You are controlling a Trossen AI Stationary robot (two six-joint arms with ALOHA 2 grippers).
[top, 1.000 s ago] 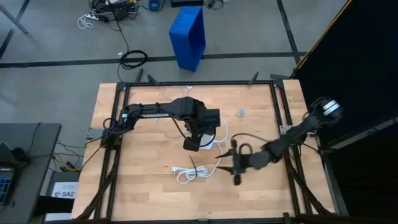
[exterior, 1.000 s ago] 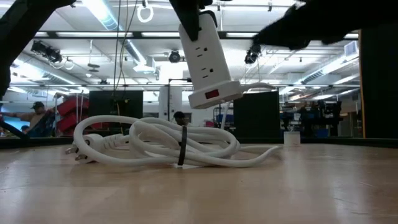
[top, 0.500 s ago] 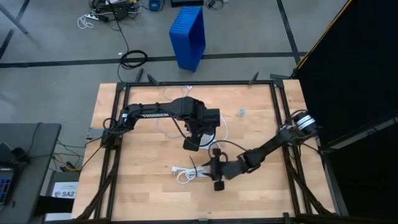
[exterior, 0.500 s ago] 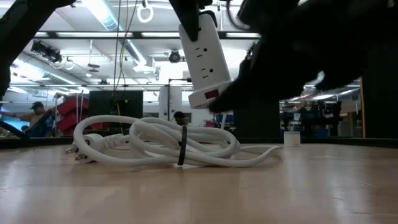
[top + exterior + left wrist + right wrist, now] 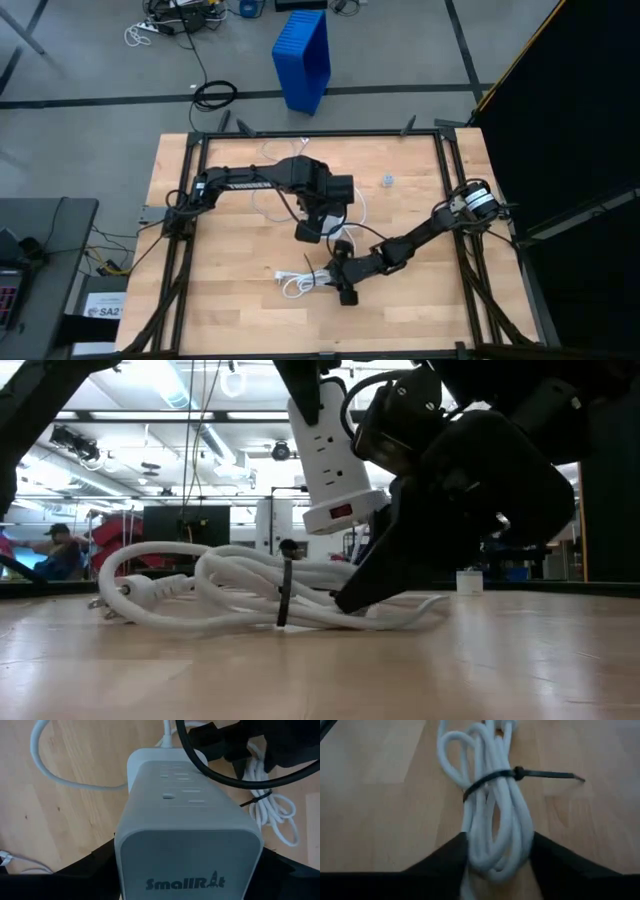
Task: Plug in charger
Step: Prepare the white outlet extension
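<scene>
While left pincer point(image 5: 312, 232) grips power strip point(image 5: 187, 825), right pincer point(image 5: 495, 865) straddles coiled cord point(image 5: 492, 810)

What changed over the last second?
The right gripper came down to the coiled cord and now straddles its end loops, which shifted slightly in the low view. The left gripper stayed put, holding the power strip raised above the table.
</scene>
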